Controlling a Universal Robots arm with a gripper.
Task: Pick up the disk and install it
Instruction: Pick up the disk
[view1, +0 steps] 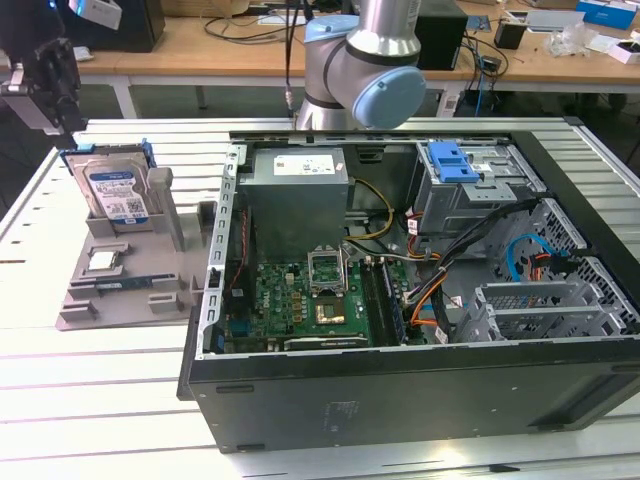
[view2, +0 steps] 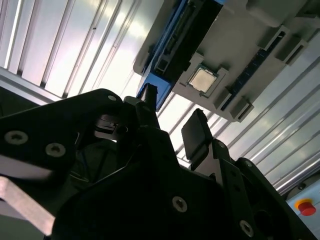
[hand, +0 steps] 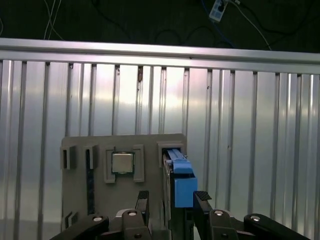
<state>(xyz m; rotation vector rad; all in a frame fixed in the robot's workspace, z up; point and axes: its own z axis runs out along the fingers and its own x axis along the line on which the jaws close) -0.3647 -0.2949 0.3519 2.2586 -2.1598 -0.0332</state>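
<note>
The disk (view1: 117, 192), a silver hard drive with a white-and-blue label in a blue bracket, stands upright in a slot of the grey holder (view1: 125, 300) at the exterior view's left. My gripper (view1: 58, 115) hangs just above and behind it. In the first wrist view the gripper (hand: 172, 201) is open, with one finger (hand: 142, 200) on each side of the disk's blue top edge (hand: 183, 185) and a gap only to the left one. The second wrist view shows the gripper (view2: 172, 115) over the disk's edge (view2: 175, 45), with one pad (view2: 196, 134) free in the air.
The open computer case (view1: 215, 290) fills the middle of the slatted metal table (view1: 100, 400), with a blue drive bay (view1: 455, 160) at its far side. A small square chip (view1: 105, 262) and a thin memory stick (view1: 120, 284) lie in the holder. The arm's base (view1: 360, 60) stands behind the case.
</note>
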